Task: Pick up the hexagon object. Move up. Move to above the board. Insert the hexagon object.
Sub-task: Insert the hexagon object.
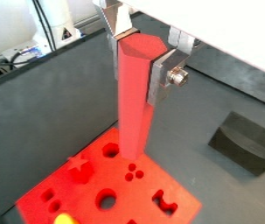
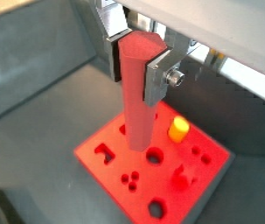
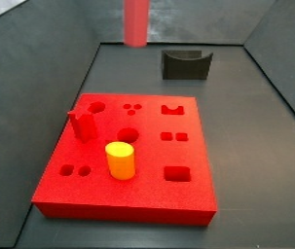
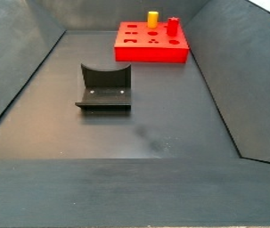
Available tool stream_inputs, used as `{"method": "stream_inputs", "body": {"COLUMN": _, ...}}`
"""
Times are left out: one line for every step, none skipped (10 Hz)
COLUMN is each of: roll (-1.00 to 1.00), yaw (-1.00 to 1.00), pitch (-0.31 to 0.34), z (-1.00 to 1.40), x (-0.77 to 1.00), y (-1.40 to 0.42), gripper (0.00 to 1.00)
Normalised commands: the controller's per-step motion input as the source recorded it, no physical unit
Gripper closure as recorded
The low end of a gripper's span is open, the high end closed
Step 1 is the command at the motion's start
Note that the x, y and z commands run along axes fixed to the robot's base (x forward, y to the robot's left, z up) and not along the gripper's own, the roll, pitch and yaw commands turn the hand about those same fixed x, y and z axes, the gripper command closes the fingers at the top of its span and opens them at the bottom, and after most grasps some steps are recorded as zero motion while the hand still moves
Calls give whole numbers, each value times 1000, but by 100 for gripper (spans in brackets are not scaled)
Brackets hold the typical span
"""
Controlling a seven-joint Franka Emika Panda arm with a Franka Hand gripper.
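Observation:
My gripper (image 1: pixel 138 54) is shut on the hexagon object (image 1: pixel 132 114), a long salmon-red faceted rod held upright by its top end between the silver fingers. Both wrist views show this grip (image 2: pixel 135 66), with the rod (image 2: pixel 137 114) hanging over the board (image 2: pixel 158 184). The board (image 1: pixel 41 197) is a bright red slab with round, square and dot holes. In a side view the rod's lower part (image 3: pixel 135 24) hangs in the air well above the board (image 3: pixel 136 190), and the gripper is out of frame. The board (image 4: pixel 143 53) lies at the near end.
A short yellow cylinder (image 3: pixel 120 160) and a short red peg (image 3: pixel 81 124) stand in the board. The cylinder also shows in a wrist view (image 2: pixel 177 129). The dark fixture (image 3: pixel 185 63) stands on the floor beyond the board, also seen here (image 4: pixel 103 87). Grey walls surround the floor.

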Motion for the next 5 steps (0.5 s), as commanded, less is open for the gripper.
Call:
{"method": "stream_inputs", "body": {"roll": -40, "yaw": 0, "pitch": -164, "z": -800, "x": -523, "y": 394, "gripper": 100}}
{"method": "stream_inputs", "body": {"roll": -141, "yaw": 0, "pitch": -246, "z": -689, "x": -526, "y": 286, "gripper": 100}}
{"method": "stream_inputs", "body": {"roll": -196, "yaw": -20, "pitch": -343, "z": -474, "x": -523, "y": 154, "gripper": 100}}
{"method": "stream_inputs", "body": {"roll": -161, "yaw": -14, "pitch": -340, "z": -491, "x": -586, "y": 77, "gripper": 100}}
{"method": "stream_inputs", "body": {"roll": 76, "yaw": 0, "pitch": -174, "z": -743, "x": -554, "y": 0, "gripper": 100}}
